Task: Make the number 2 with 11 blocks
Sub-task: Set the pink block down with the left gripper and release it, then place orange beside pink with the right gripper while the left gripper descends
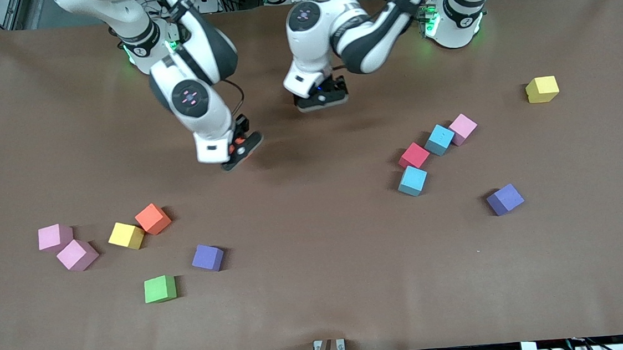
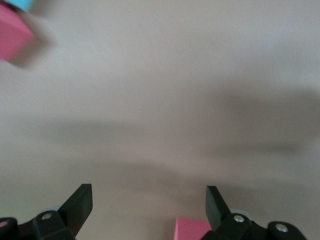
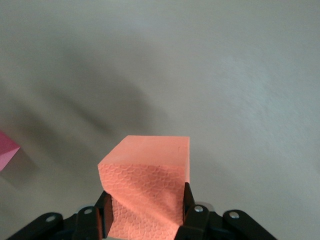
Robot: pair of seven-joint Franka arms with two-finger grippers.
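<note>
Pink block (image 2: 192, 229) partly cut off

Front view: a high camera across the bench (image 1: 322, 307) faces the arm bases along its top edge and takes in the whole brown surface, both arms and the scattered blocks. Left wrist view: mounted on the left arm, it looks down close past the spread fingers (image 2: 80, 205) of the left end effector (image 2: 149, 202) at bare bench, with a crimson block (image 2: 12, 35) at a corner. Right wrist view: equally close, it looks past the right end effector (image 3: 145, 207) closed on an orange block (image 3: 147, 175). The front view shares both: the left end effector (image 1: 321, 101) and the right end effector (image 1: 240, 150).
</note>
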